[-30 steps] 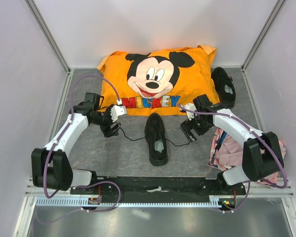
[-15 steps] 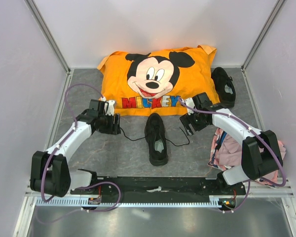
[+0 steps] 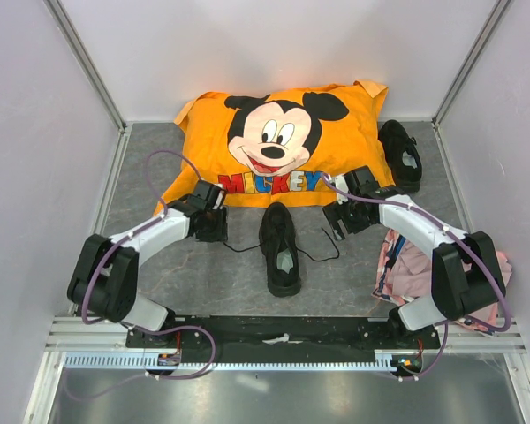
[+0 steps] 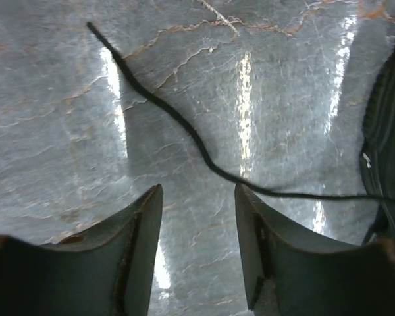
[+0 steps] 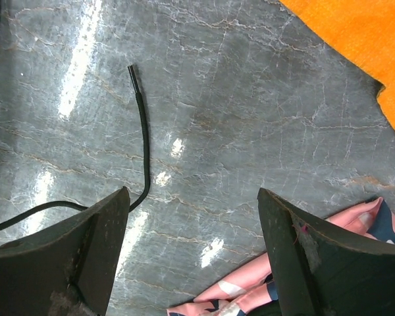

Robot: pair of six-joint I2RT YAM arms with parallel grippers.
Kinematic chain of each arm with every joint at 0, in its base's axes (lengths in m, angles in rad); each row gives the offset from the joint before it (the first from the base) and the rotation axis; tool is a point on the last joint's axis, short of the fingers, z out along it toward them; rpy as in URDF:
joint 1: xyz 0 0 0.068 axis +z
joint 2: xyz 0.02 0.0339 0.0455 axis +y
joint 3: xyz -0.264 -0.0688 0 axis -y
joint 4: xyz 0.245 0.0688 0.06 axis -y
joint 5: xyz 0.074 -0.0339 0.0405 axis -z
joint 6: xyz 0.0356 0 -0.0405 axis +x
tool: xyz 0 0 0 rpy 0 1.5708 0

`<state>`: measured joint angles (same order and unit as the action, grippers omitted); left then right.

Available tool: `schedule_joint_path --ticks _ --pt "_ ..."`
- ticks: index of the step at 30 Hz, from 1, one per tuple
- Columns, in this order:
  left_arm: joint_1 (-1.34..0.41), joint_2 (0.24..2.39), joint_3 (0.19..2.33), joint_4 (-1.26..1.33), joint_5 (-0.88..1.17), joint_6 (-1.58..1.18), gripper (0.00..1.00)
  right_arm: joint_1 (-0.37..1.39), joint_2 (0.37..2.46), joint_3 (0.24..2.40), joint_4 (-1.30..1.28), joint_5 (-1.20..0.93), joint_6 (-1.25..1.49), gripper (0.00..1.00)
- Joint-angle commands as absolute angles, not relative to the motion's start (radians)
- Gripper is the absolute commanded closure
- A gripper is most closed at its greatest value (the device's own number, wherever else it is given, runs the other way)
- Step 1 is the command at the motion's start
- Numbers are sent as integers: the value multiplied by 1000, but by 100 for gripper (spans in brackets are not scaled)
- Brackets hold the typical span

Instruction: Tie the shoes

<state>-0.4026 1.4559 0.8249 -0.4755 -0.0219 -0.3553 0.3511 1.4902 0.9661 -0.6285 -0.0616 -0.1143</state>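
The grey marbled worktop [image 3: 203, 283] is lying between white walls [image 3: 274, 53], with an orange pillow [image 3: 287, 146] at the back. One shoe [image 3: 281, 252] is sitting mid-worktop, toe toward the pillow; the other shoe [image 3: 400, 155] is sitting back right, just beside the pillow's corner. A pink cloth [image 3: 405, 265] is partly hiding under the right arm [image 3: 415, 225].

The left pincer [image 4: 197, 243] is standing partly spread and empty. A lace [image 4: 184, 128] is lying just beyond its tips and running off to a shoe edge that the frame is cutting off.

The right pincer [image 5: 194, 250] is gaping wide and empty. A second lace [image 5: 143, 131] is disappearing behind its left finger. Whether either pincer's tips are touching the worktop is unclear.
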Motion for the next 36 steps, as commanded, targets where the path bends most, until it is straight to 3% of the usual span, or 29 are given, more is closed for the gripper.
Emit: schedule_joint_path --ticks 1,5,14,27,32,34,36 --pt "-439 1517 874 -430 -83 -442 52 351 1500 969 -614 -46 -92 14" --pt "-443 1584 874 -425 -116 -457 62 351 1522 973 -618 -55 -104 15" --pt "-439 1649 903 -454 -144 -442 97 357 1578 985 -614 -92 -118 21" --pt "-439 1379 865 -396 -6 -420 98 408 1651 985 -557 -140 -110 37" --pt "-439 1315 861 -382 -5 -388 98 463 1687 986 -545 -94 -124 55" --pt "-440 1289 859 -371 -5 -371 98 463 1719 1000 -555 -57 -118 84" --pt "-442 1247 861 -364 28 -350 98 457 1729 1014 -581 -52 -115 100"
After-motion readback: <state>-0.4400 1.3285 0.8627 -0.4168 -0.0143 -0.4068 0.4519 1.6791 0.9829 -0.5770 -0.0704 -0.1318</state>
